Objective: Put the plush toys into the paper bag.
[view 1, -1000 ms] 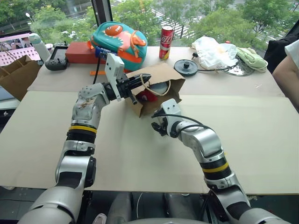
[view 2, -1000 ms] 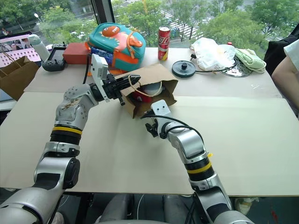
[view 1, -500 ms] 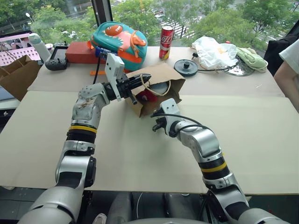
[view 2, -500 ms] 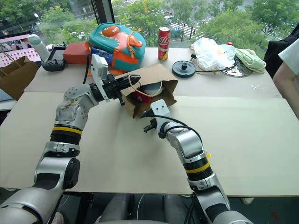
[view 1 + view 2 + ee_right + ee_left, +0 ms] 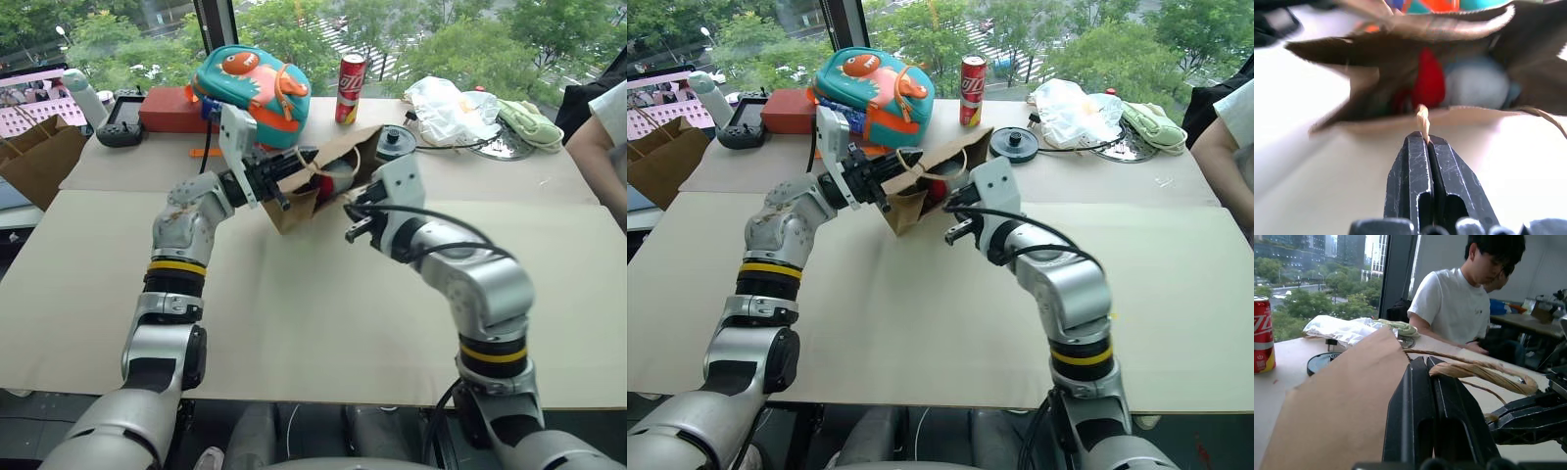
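Note:
The small brown paper bag (image 5: 294, 204) hangs tilted between my two grippers above the middle of the table, its mouth toward my right arm. My left gripper (image 5: 1422, 363) is shut on one twine handle (image 5: 1479, 369) at the bag's top edge. My right gripper (image 5: 1420, 136) is shut on the other twine handle (image 5: 1422, 117) at the near side of the mouth. Inside the bag lie the plush toys, the red chili (image 5: 1427, 83) and the fuzzy grey one (image 5: 1474, 83). Whether the bag's lower corner touches the table I cannot tell.
Behind the bag stand a teal dinosaur backpack (image 5: 250, 83), a red soda can (image 5: 349, 88), a black round disc (image 5: 392, 140), a white plastic bag (image 5: 451, 108) and a green cloth (image 5: 529, 122). A larger brown bag (image 5: 39, 157) stands far left. A person's arm (image 5: 598, 147) is at the right edge.
My right gripper closed on the near handle and rose well up from the table. The bag's mouth lifted with it and the bag now tilts upward. My left gripper kept its grip.

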Robot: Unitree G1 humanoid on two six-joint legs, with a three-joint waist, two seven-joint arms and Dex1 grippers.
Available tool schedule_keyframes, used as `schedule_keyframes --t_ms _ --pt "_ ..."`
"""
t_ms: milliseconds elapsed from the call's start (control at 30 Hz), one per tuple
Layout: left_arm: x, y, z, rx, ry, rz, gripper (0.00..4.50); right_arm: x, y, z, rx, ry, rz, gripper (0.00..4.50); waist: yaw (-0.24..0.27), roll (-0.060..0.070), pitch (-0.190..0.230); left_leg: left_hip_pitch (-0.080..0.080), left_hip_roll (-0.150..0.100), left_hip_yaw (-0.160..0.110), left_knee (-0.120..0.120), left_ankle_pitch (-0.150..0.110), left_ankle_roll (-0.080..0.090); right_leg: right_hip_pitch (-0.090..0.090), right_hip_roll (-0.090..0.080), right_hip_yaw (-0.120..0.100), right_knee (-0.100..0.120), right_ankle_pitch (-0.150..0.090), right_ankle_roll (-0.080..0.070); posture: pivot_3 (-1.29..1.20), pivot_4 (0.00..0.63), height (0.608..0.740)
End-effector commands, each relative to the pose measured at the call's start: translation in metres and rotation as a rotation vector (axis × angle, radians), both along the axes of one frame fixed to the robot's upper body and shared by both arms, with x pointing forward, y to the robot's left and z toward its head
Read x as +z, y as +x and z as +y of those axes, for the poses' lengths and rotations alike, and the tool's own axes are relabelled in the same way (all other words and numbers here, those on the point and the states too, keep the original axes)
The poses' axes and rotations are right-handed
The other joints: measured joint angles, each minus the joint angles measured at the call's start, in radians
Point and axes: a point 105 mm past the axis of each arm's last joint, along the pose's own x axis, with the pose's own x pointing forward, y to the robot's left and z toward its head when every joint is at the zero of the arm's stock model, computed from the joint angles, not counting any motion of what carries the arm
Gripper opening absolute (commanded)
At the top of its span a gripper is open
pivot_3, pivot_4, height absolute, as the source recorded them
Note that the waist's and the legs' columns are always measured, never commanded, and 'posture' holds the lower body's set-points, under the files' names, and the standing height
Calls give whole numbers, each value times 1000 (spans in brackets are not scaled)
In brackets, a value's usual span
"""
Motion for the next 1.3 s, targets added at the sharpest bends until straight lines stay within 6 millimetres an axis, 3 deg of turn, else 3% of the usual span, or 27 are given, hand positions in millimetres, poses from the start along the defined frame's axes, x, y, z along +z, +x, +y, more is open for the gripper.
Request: schedule_keyframes --t_ms 33,100,233,333,467,633,667,700,833,1033,1067,1300 --pt "30 -8 -2 -32 -129 21 0 28 -21 4 87 -8 -88 39 -1 0 0 0 0 0 0 0 0 0 0 0 0 0 0 0 150 733" --pt "28 -11 -2 -41 -151 59 0 31 -25 4 105 -21 -91 39 -1 0 0 0 0 0 0 0 0 0 0 0 0 0 0 0 150 733" --pt "1 -17 -5 -13 -70 84 0 28 -29 5 118 -60 -63 39 -2 0 0 1 0 0 0 0 0 0 0 0 0 0 0 0 150 733" --pt "-10 -21 -6 -17 -67 113 0 24 -27 5 108 -75 -45 39 0 0 0 2 0 0 0 0 0 0 0 1 0 0 0 0 150 733" --pt "-31 -20 4 17 -60 182 0 15 -25 5 93 -101 -9 39 1 0 0 1 0 0 0 1 -1 1 0 0 -7 0 0 0 150 733" --pt "-34 -23 7 -7 -94 222 0 10 -23 6 90 -117 9 39 2 0 0 1 0 0 0 1 -1 1 0 1 -7 0 0 0 150 733" --pt "-31 -26 6 -31 -113 231 587 10 -22 5 83 -114 10 640 2 0 0 1 0 0 0 1 -1 1 0 1 -7 0 0 0 150 733" --pt "-28 -29 5 -55 -129 241 783 10 -21 4 77 -112 10 836 2 0 0 1 0 0 0 1 -1 1 0 1 -7 0 0 0 150 733" --pt "-23 -40 1 -129 -125 250 2319 23 -19 1 68 -80 -20 2212 1 0 0 1 0 0 0 1 -1 1 0 1 -7 0 0 0 150 733" --pt "-22 -42 2 -131 -115 253 4383 40 -23 -5 90 -75 -62 4270 2 0 0 1 0 0 -1 1 -1 1 0 0 -7 0 0 0 150 733" --pt "-21 -42 3 -131 -112 249 4478 45 -25 -8 97 -81 -76 4448 2 0 0 1 0 0 -1 1 -1 1 0 0 -7 0 0 0 150 733" --pt "-15 -43 17 -105 -85 229 4478 79 -53 -19 252 -65 -185 4448 2 0 0 1 0 0 -1 1 -1 1 0 0 -8 0 0 0 150 733"
